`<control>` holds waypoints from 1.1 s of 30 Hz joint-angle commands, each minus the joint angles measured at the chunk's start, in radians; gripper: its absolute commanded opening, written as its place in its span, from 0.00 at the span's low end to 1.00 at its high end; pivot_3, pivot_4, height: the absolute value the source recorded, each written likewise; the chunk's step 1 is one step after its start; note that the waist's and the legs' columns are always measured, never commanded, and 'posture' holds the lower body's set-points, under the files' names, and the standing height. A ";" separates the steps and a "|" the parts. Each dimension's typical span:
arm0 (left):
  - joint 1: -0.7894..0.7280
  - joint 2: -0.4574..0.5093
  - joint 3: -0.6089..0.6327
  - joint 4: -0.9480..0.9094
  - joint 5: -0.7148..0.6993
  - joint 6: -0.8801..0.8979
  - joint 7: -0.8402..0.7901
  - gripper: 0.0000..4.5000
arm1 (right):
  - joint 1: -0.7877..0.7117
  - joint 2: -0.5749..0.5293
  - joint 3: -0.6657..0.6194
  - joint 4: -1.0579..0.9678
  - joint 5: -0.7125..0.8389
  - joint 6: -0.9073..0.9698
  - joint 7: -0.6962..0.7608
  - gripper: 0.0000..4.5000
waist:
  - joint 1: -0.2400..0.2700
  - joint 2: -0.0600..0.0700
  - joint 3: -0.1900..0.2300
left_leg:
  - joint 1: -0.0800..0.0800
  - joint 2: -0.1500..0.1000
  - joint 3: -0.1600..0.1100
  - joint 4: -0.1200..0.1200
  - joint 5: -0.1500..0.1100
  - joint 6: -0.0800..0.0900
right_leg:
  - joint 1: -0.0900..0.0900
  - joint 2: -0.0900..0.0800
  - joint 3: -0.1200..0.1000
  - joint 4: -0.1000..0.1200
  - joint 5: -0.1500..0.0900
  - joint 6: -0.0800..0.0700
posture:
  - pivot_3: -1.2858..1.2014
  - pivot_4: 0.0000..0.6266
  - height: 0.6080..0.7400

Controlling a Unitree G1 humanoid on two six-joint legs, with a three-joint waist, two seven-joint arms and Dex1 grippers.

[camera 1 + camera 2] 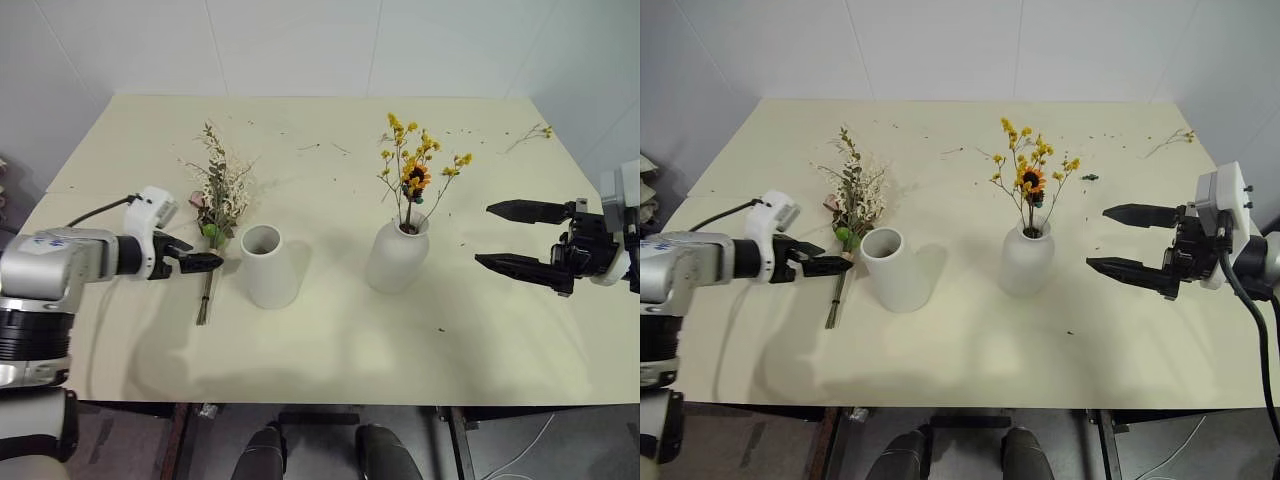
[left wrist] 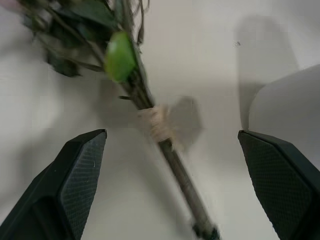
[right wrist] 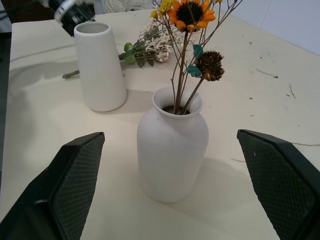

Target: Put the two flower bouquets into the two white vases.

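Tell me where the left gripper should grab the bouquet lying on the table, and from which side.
Grip the bare stems just below the twine tie, coming down from above with the jaws straddling them. The bouquet lies flat beside the wide vase, and the stems are its only thin, firm part. The open left gripper is already at the stems; a fingertip stands each side.

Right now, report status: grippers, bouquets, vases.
Both grippers open: left gripper at the leafy bouquet lying on the table, right gripper empty. Yellow bouquet in bottle vase. Wide vase empty. Nothing in the way.
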 commanded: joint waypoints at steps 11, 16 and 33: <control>-0.065 -0.038 -0.099 0.099 0.057 0.005 0.057 1.00 | -0.036 0.075 0.040 -0.156 0.043 -0.015 -0.022 1.00 | 0.003 0.000 0.000 | 0.001 0.000 0.000 0.001 0.000 -0.001 | 0.001 0.000 0.000 0.000 0.000 0.000 | 0.52 0.24 1.00; -0.073 -0.016 -0.123 0.119 0.064 -0.019 0.021 0.67 | -0.037 0.083 0.036 -0.193 0.050 -0.057 0.002 1.00 | 0.003 0.000 0.000 | 0.001 -0.001 0.000 0.001 0.000 -0.002 | 0.001 -0.001 0.000 0.000 0.000 0.000 | 0.52 0.24 1.00; -0.106 -0.082 0.129 0.254 0.067 -0.315 0.154 0.00 | -0.019 0.096 0.037 -0.129 0.091 -0.047 0.012 1.00 | 0.003 -0.001 0.000 | 0.000 -0.001 0.000 0.001 0.000 -0.001 | 0.001 -0.001 0.000 -0.001 0.000 0.000 | 0.52 0.24 1.00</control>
